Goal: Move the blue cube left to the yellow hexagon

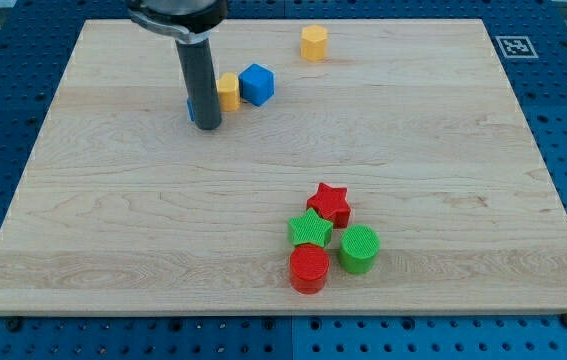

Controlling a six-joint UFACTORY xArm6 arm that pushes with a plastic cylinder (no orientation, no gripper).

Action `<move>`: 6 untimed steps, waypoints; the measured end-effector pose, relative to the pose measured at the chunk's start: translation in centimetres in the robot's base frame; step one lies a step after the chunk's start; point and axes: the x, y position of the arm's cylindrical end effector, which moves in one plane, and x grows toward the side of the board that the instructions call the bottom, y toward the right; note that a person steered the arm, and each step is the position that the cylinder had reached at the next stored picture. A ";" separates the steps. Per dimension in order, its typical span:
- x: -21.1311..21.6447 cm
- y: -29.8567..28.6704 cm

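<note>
Toward the view's top left of the wooden desk [113, 220], the dark rod comes down from the arm and its tip [208, 126] rests on the boards. This tool is a plain rod with nothing to spread or pinch, and it holds nothing. Just to the view's right of the rod stands a small yellow block [228, 91], its shape hard to make out, partly tucked against the rod. A sliver of blue [191, 108] shows at the rod's left edge; what it belongs to cannot be told. The blue cube [257, 84] sits touching the small yellow block on that block's right side, so the tip is near the cube but apart from it, with the yellow block between them. The yellow hexagon [314, 43] stands alone farther to the view's top right, well apart from the cube. Down toward the view's bottom right is a tight cluster: a red star [330, 203], a green star [310, 230], a green cylinder [359, 249] and a red cylinder [310, 268].
</note>
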 end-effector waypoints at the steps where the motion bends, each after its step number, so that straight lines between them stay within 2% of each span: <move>1: -0.8 1.4; 4: -6.0 5.0; 6: -5.3 11.0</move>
